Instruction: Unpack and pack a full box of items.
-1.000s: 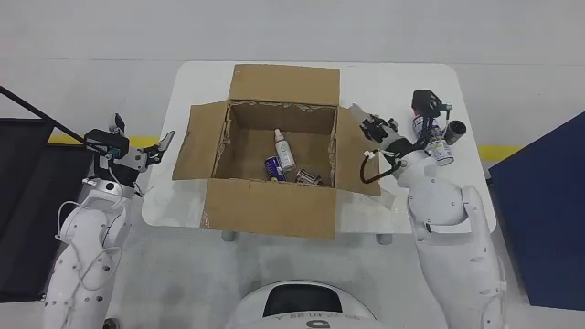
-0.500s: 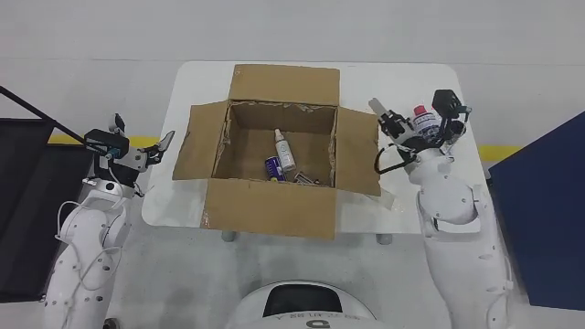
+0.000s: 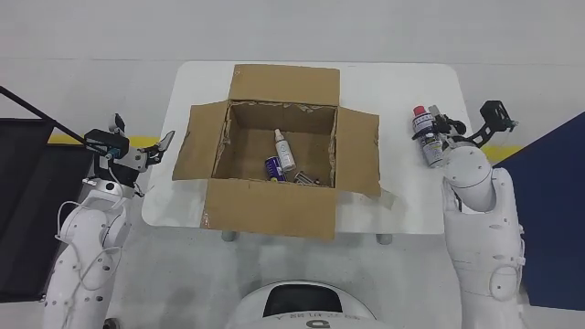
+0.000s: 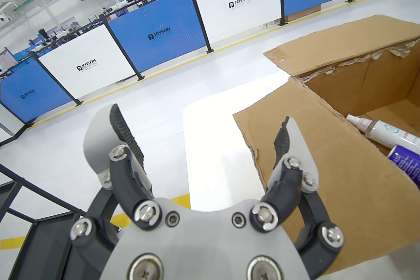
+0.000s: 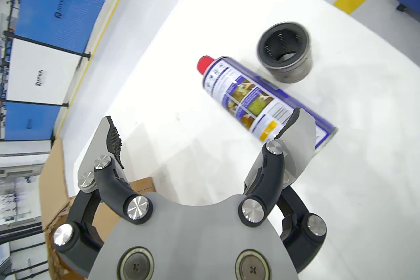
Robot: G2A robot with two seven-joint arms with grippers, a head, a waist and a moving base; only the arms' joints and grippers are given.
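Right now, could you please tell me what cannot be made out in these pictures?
Top view: the small metal piece in the box is too small to identify.
Left wrist view: the blue can and the white bottle are cut off by the picture's edge.
Right wrist view: a finger of the right claw covers part of the base end of the spray can.

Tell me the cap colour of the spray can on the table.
Red cap, clearest in the right wrist view.

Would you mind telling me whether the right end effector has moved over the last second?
Yes. The right end effector has swung away from the cardboard box toward the right edge of the table.
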